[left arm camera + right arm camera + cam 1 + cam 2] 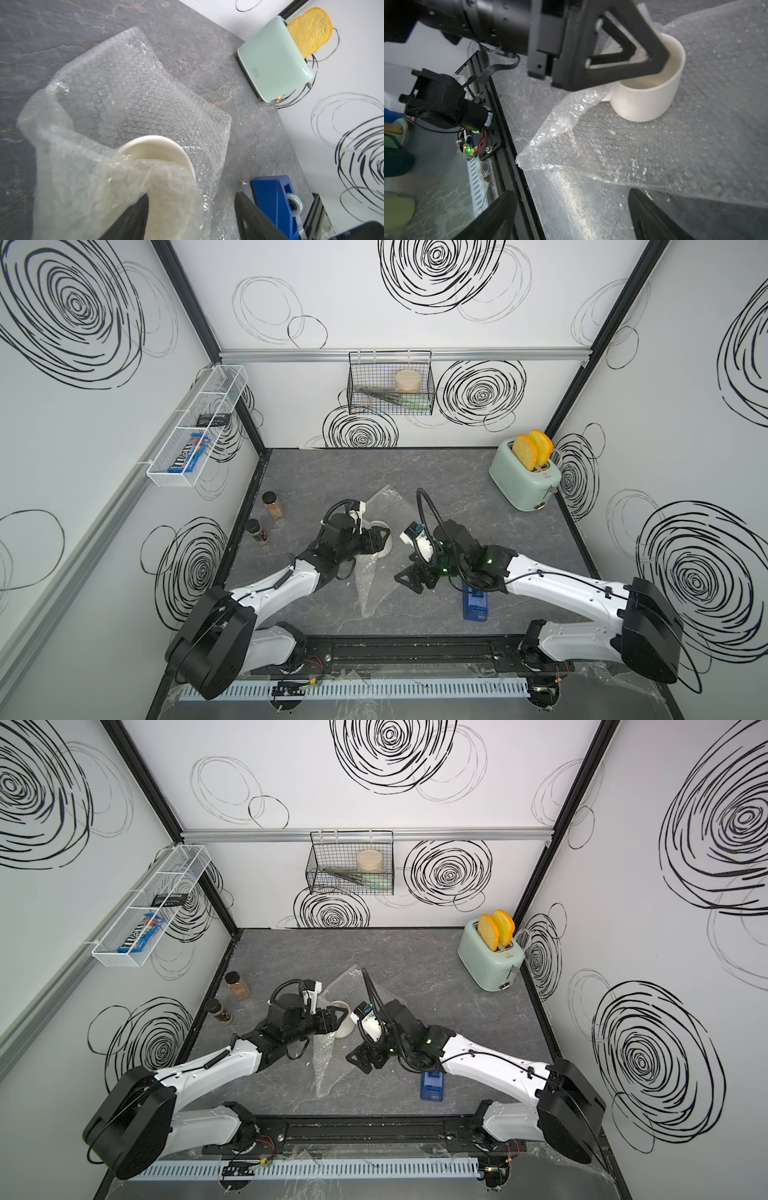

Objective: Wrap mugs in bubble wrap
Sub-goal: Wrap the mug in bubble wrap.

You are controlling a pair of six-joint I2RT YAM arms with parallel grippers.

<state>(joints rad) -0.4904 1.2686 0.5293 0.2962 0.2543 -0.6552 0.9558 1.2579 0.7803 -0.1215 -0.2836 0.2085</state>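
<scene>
The cream-white mug (386,551) stands upright on the bubble wrap (387,506), a clear sheet spread on the grey table; both also show in a top view (346,1031). A fold of wrap (116,187) is draped over the mug's rim (160,143) on the handle side. My left gripper (381,539) hovers over the mug's mouth, open, with the loose fold lying between its fingers (133,220), not clamped. In the right wrist view the mug (650,101) sits under that gripper. My right gripper (406,580) is open and empty, low over the table by the wrap's near edge (571,166).
A blue tape dispenser (475,603) lies under the right forearm. Two spice jars (273,504) stand at the table's left edge. A mint toaster (523,483) with two toast slices is at the back right. Wire baskets (390,385) hang on the walls.
</scene>
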